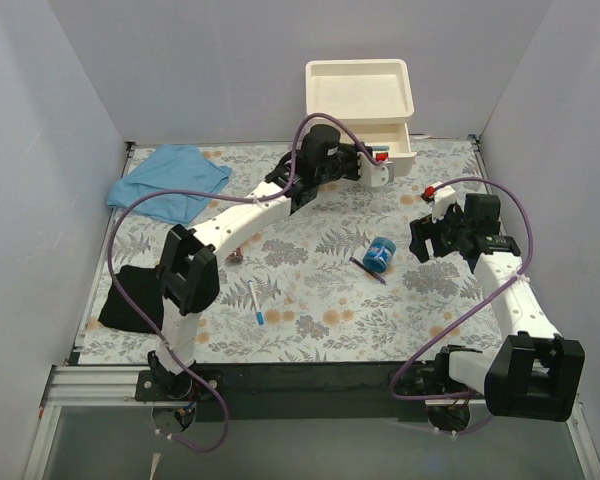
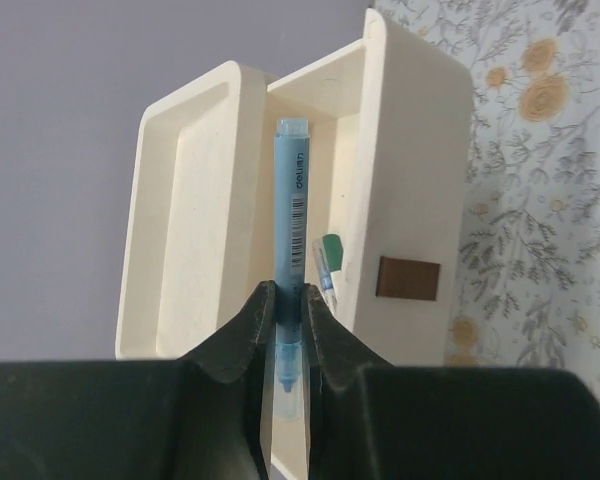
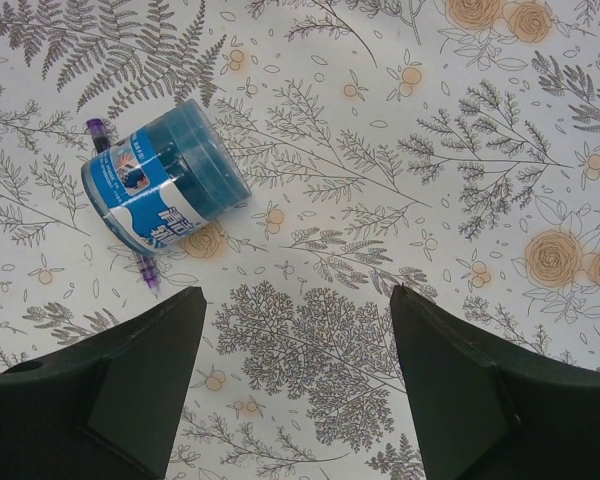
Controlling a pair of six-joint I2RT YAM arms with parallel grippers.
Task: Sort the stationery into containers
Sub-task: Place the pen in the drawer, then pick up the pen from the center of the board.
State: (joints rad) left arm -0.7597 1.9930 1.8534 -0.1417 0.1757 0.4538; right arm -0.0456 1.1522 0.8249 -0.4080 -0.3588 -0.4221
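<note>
The containers (image 1: 358, 90) are a cream drawer unit at the back with a tray top (image 2: 180, 220). One drawer (image 2: 410, 150) is pulled open, and a green-capped pen (image 2: 330, 255) lies inside it. My left gripper (image 2: 291, 292) is shut on a blue pen (image 2: 291, 200), which it holds just over that open drawer (image 1: 402, 150). My right gripper (image 3: 298, 300) is open and empty above the mat, just right of the blue jar. The jar lies beside a purple pen (image 3: 145, 268). A white pen with a blue cap (image 1: 255, 302) lies on the mat at front centre.
A light-blue cloth (image 1: 170, 180) lies at the back left. A black object (image 1: 130, 300) sits at the left edge of the mat, and a small item (image 1: 237, 256) beside the left arm. Grey walls close in three sides.
</note>
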